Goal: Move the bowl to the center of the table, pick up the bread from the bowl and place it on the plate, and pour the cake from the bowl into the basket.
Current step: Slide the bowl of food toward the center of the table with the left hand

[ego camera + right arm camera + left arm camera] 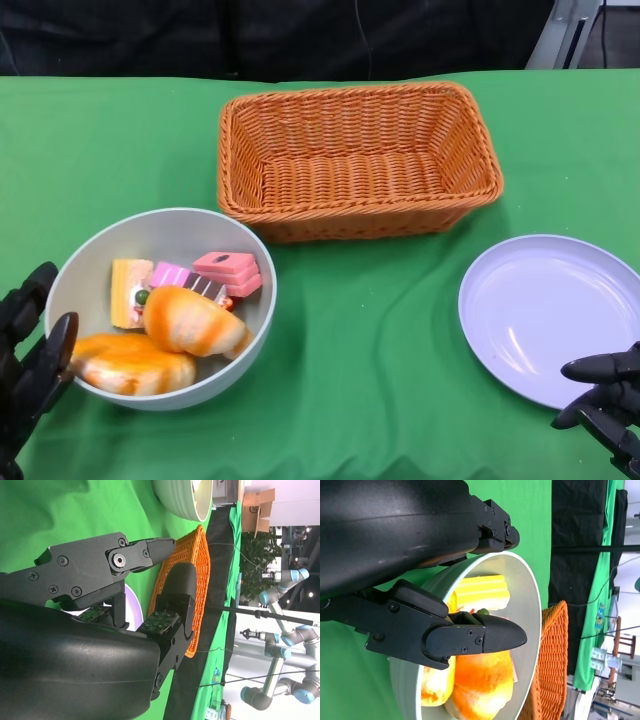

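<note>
Pale grey bowl (100, 250) holds orange-glazed bread (190, 322) and pink cake (230, 272); left hand spread, right hand mostly closed, both empty.

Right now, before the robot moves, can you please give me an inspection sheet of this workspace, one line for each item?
Surface: green cloth table, slightly wrinkled.
Job's things: grey round bowl at front left, holding two orange-glazed bread pieces and pink and yellow cake slices; orange woven basket behind, empty; pale purple round plate at front right, empty.
Clutter: nothing seen.
Hands: black left hand beside the bowl's left rim, contact unclear; black right hand at the plate's near edge, holding nothing.
Cables: thin black cables beyond the table's edge in the wrist views.
Surroundings: black curtain behind; other robot arms in the background.
</note>
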You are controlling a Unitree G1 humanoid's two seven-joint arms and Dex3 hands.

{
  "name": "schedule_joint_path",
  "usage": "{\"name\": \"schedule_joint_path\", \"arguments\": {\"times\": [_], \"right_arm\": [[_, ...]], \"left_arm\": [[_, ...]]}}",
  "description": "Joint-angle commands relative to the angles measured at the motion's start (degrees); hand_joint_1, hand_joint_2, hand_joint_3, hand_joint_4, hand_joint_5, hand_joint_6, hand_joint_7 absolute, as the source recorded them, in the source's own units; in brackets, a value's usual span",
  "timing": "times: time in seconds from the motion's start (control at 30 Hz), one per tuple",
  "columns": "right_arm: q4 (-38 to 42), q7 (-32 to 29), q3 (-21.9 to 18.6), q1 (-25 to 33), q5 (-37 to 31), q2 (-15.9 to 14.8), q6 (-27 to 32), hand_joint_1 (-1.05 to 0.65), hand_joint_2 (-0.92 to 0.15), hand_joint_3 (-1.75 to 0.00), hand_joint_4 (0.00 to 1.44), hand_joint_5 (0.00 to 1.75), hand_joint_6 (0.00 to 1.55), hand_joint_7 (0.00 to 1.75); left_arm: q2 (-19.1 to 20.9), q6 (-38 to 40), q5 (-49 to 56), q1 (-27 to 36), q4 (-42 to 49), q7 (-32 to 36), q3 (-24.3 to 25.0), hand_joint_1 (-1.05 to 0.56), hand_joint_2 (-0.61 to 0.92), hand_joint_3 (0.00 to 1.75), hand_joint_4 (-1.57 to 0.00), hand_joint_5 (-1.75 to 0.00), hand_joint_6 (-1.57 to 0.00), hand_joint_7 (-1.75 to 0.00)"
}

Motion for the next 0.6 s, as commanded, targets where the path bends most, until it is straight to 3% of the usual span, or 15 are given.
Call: {"name": "schedule_joint_path", "arguments": {"times": [0.03, 0.6], "right_arm": [[0.02, 0.35, -0.81, 0.08, 0.87, -0.68, -0.22, -0.31, -0.92, -0.11, 0.70, 1.26, 0.66, 0.83], [-0.41, 0.05, -0.77, 0.29, 0.69, -0.46, -0.12, -0.31, -0.92, -0.11, 0.70, 1.27, 0.66, 0.83]], "left_arm": [[-0.41, 0.64, 0.21, 1.19, -1.27, -0.45, -0.66, -0.79, 0.92, 0.41, -0.39, -0.03, -0.27, -0.02], [-1.79, 1.89, 0.68, 4.04, -5.79, -0.81, -2.83, -0.80, 0.92, 0.37, -0.42, -0.02, -0.30, -0.01]]}}
